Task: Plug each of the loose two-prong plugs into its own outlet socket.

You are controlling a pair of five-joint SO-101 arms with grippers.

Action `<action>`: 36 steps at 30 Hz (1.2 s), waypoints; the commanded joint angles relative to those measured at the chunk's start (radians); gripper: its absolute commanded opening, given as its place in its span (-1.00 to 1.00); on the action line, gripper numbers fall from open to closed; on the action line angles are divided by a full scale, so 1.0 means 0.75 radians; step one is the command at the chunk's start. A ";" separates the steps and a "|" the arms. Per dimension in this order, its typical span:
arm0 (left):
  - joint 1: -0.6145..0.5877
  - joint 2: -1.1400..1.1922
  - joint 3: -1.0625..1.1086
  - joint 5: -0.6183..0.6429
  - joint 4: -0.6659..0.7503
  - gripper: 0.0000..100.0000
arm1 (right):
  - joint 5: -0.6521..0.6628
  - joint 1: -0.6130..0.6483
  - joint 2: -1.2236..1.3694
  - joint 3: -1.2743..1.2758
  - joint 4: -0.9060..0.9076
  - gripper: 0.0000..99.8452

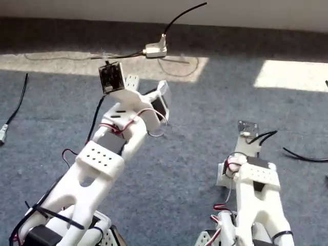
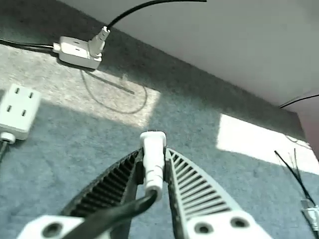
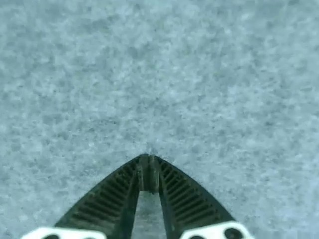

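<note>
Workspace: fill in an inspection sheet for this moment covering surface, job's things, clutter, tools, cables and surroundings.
Surface: grey carpet, with sunlit patches along the far side.
Job's things: held plug, white, in the left tool; far outlet with a seated plug; near outlet, visible slots free.
Clutter: nothing seen.
Tools: left tool shut on the held plug, above the carpet; right tool shut, holding nothing, over bare carpet.
Cables: black lead runs from the held plug; far cable rises from the seated plug; left cable and right cables lie loose at the edges.
Surroundings: pale wall behind the carpet.
</note>
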State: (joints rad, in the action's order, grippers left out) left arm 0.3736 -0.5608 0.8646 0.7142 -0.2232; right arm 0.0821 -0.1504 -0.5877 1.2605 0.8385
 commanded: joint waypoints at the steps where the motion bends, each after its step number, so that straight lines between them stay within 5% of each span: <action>1: -0.165 -0.026 -0.249 -0.293 -0.336 -0.99 | -0.014 0.042 -0.111 0.101 -0.109 -0.96; 5: -0.261 -0.024 -0.437 -0.563 -0.638 -0.99 | -0.014 0.044 -0.206 0.128 -0.132 -0.96; 11: -0.281 0.083 -0.740 -1.013 -0.851 -0.99 | -0.014 0.046 -0.269 0.175 -0.140 -0.96; 16: -0.324 0.555 -1.241 -1.264 -1.086 -0.99 | -0.012 0.046 -0.271 0.175 -0.140 -0.96; 28: -0.373 1.902 -2.953 -1.870 -1.721 -0.99 | -0.012 0.046 -0.271 0.177 -0.140 -0.96; 36: -0.363 2.253 -3.370 -2.432 -1.954 -0.99 | -0.012 0.048 -0.271 0.177 -0.157 -0.96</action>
State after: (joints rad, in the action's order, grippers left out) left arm 0.1005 1.1070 -1.5505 -0.9551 -1.6256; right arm 0.0806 -0.1274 -0.7718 1.3970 0.7480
